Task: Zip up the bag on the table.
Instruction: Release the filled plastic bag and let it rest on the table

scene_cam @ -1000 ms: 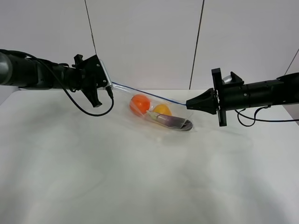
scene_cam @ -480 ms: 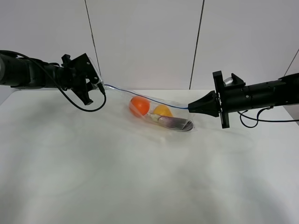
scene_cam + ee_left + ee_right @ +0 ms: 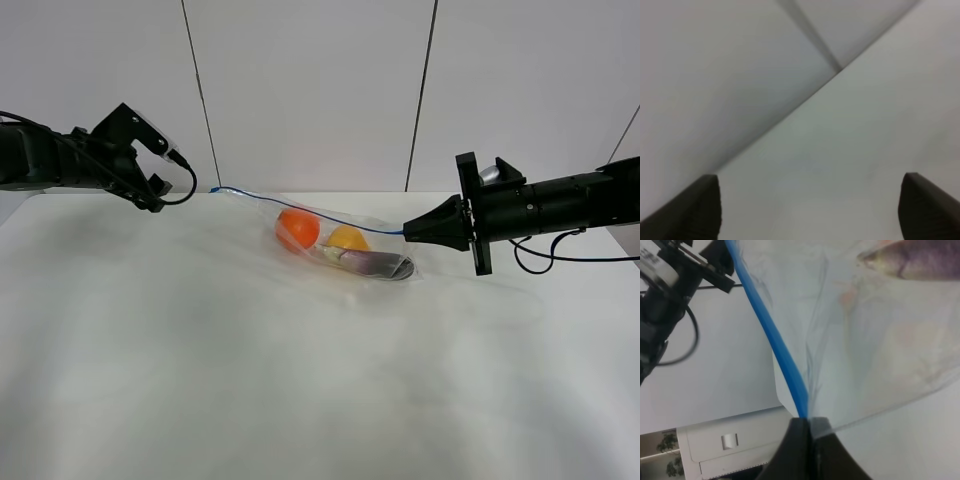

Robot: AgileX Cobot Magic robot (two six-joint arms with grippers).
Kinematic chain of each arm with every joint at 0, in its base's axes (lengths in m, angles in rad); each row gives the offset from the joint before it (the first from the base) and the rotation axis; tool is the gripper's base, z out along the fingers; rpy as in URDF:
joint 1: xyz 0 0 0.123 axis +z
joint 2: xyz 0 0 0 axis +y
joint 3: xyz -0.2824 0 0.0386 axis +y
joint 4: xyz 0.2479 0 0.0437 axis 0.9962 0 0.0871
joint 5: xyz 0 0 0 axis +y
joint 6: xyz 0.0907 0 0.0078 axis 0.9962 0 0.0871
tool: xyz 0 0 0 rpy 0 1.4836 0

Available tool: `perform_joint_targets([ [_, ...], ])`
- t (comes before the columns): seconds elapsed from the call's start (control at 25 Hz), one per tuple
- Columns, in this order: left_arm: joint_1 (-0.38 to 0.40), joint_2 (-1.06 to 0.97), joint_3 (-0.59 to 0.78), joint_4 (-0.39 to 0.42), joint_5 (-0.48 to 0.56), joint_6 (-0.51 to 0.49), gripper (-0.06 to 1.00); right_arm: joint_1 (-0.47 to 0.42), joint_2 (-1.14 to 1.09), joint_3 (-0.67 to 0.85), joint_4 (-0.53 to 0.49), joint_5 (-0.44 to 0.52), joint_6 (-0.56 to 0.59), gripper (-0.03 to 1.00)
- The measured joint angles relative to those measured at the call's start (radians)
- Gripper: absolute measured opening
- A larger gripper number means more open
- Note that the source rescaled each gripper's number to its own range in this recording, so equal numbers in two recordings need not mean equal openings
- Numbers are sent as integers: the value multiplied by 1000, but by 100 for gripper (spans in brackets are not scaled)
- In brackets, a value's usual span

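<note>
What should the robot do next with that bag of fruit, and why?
Probably open the right gripper and let the bag settle on the table. It pinches the end of the blue zipper strip, which looks like a single joined line, while the left gripper is open and clear of the bag, so the zipping seems finished.

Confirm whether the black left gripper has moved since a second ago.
Yes. The left gripper went left, from over the dark wall seam to left of it, off the clear plastic bag.
</note>
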State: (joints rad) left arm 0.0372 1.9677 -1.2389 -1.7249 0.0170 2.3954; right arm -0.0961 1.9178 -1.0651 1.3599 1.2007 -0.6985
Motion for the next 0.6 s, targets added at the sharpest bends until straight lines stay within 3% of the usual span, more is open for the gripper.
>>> perform_joint_targets([
  [0.16, 4, 0, 0, -1, -17, -272, 92, 0, 0, 0, 0, 0, 0, 0],
  [0.32, 4, 0, 0, -3, 88, -549, 92, 0, 0, 0, 0, 0, 0, 0],
  [0.48, 4, 0, 0, -7, 361, -742, 92, 0, 0, 0, 0, 0, 0, 0],
  [0.6, 4, 0, 0, 11, 595, -809, 91, 0, 0, 0, 0, 0, 0, 0],
])
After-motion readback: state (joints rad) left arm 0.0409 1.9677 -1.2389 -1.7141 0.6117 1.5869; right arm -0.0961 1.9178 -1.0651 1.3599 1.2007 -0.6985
